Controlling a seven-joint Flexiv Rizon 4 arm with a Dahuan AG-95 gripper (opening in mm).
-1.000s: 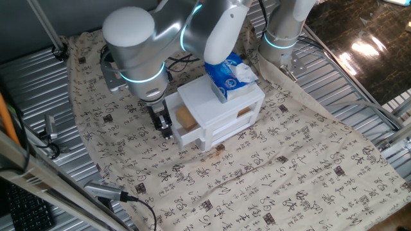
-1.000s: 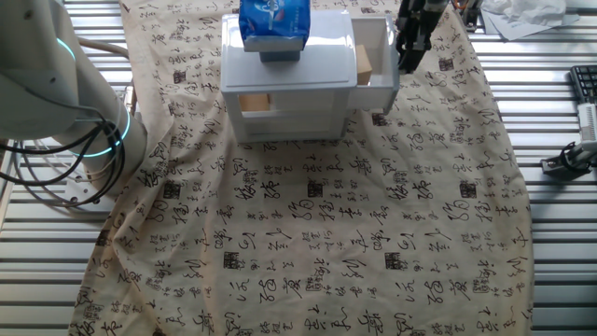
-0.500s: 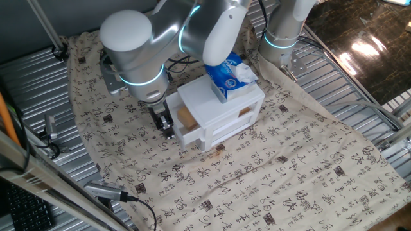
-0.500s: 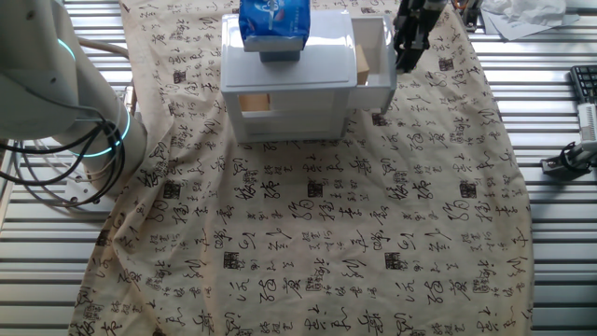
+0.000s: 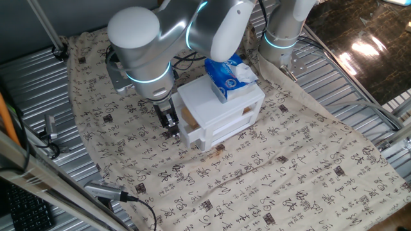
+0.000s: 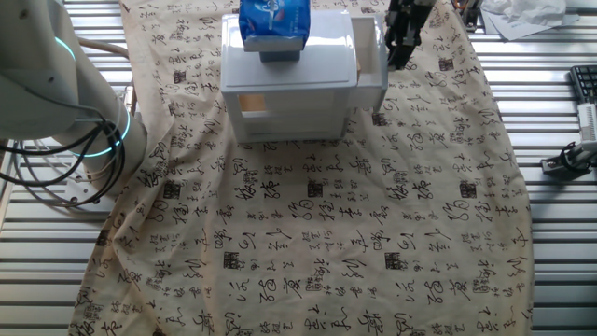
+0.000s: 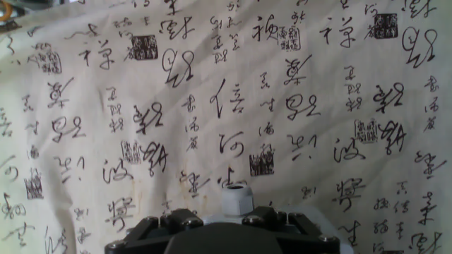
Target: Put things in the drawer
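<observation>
The white cabinet (image 5: pixel 226 101) stands on the patterned cloth. Its upper drawer (image 5: pixel 185 128) sticks out a good way on the side facing my gripper. Part of the tan block (image 5: pixel 187 115) shows inside the drawer. In the other fixed view the drawer (image 6: pixel 371 58) is a white tray and the block is nearly hidden. My gripper (image 5: pixel 170 123) points down against the drawer's front, fingers apart and holding nothing; it also shows in the other fixed view (image 6: pixel 402 42). The knob is hidden behind it. The hand view shows only cloth and the hand's body.
A blue-and-white tissue pack (image 5: pixel 228 72) lies on top of the cabinet. The lower drawer's tan slot (image 5: pixel 244 113) faces front. The printed cloth (image 5: pixel 270 173) covers the table, with metal slats (image 5: pixel 359 83) around it. A second arm's base (image 5: pixel 282 32) stands behind.
My gripper has moved toward the cabinet and pushed the upper drawer a little way in. The block is now partly covered.
</observation>
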